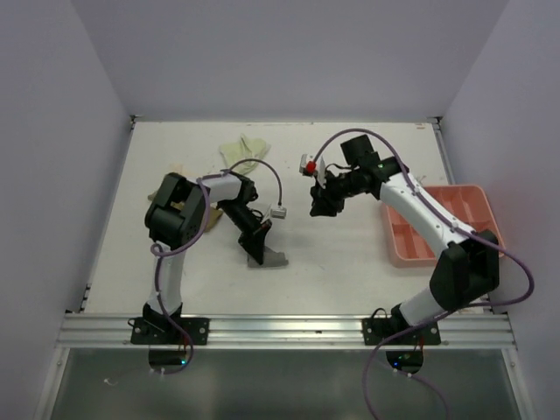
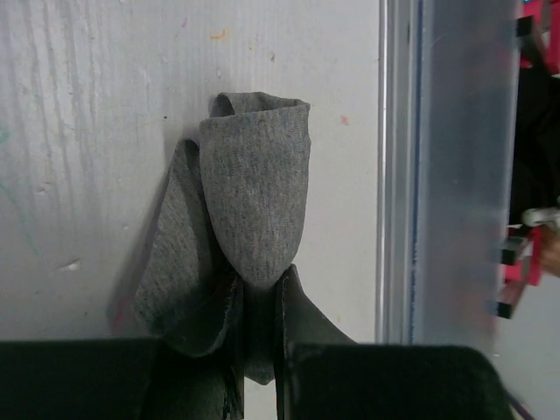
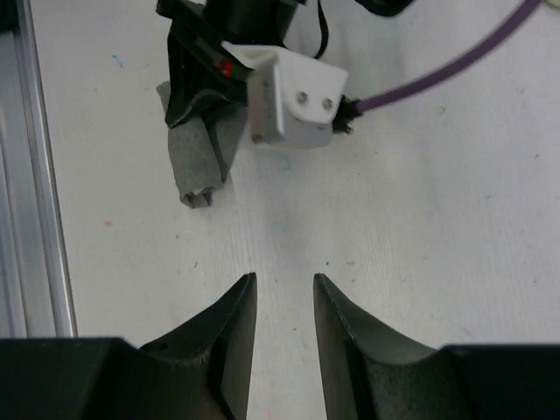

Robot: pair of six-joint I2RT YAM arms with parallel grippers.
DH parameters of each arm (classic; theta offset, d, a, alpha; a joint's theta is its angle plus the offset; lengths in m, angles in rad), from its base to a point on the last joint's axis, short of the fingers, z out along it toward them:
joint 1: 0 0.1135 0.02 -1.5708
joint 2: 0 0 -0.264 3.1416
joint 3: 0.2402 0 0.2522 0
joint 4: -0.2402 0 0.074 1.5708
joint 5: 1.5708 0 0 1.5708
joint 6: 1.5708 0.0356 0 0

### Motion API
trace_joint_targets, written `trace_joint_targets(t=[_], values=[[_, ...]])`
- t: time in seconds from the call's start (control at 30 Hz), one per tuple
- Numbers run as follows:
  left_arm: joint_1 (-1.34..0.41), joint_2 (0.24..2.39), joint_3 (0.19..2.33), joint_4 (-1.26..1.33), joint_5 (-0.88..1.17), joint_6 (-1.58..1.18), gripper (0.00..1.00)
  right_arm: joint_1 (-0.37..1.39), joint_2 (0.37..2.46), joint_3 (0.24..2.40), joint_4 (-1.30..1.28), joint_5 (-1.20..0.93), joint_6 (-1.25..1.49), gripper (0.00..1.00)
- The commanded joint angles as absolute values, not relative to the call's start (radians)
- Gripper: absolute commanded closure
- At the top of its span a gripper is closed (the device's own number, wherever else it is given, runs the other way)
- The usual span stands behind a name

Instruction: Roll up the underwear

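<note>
Two hands: left hand (image 2: 260, 332) is pinching the grey underwear (image 2: 254, 192) near the desk (image 1: 350, 262) rail (image 2: 398, 175); right hand (image 3: 284, 302) is hovering slightly open, empty; pink tray (image 1: 472, 197) is sitting far right.

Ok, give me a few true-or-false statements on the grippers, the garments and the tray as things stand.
1. The left gripper is shut on the grey garment. True.
2. The right gripper holds a garment. False: its jaws stand apart with only bare table between them.
3. The pink tray sits on the left side of the table. False: it is on the right, beside the right arm.
4. A pale yellow-green garment lies near the far edge of the table. True.
</note>
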State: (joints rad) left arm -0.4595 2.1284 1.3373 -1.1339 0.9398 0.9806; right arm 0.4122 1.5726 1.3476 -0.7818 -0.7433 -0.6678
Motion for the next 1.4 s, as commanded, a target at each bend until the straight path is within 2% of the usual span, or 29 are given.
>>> trace_joint_targets(t=[0.0, 0.27, 0.33, 0.5, 0.7, 0.9, 1.2, 1.3, 1.37], values=[[-0.477, 2.296, 1.342, -1.167, 0.755, 1.072, 1.00, 0.536, 1.468, 1.279, -0.729, -0.544, -0.784, 0.64], [-0.469, 2.388, 1.428, -1.201, 0.746, 1.071, 1.00, 0.971, 1.512, 1.132, -0.517, -0.112, -0.789, 0.51], [-0.471, 2.404, 1.439, -1.206, 0.741, 1.072, 1.00, 1.047, 1.549, 1.097, -0.416, -0.022, -0.755, 0.51], [-0.465, 2.422, 1.450, -1.209, 0.738, 1.066, 1.00, 1.159, 1.578, 1.017, -0.292, 0.046, -0.704, 0.53], [-0.459, 2.437, 1.459, -1.212, 0.753, 1.062, 1.00, 1.218, 1.605, 0.979, -0.229, 0.057, -0.641, 0.53], [-0.443, 2.464, 1.473, -1.246, 0.785, 1.075, 1.00, 1.226, 1.634, 0.979, -0.215, 0.009, -0.583, 0.49], [-0.426, 2.450, 1.465, -1.246, 0.784, 1.086, 1.00, 1.220, 1.732, 0.891, -0.078, 0.005, -0.632, 0.45], [-0.428, 2.433, 1.454, -1.238, 0.778, 1.085, 0.94, 1.201, 1.752, 0.894, -0.061, -0.020, -0.623, 0.55], [-0.428, 2.413, 1.448, -1.226, 0.773, 1.080, 0.89, 1.189, 1.764, 0.897, -0.057, -0.038, -0.618, 0.66]])
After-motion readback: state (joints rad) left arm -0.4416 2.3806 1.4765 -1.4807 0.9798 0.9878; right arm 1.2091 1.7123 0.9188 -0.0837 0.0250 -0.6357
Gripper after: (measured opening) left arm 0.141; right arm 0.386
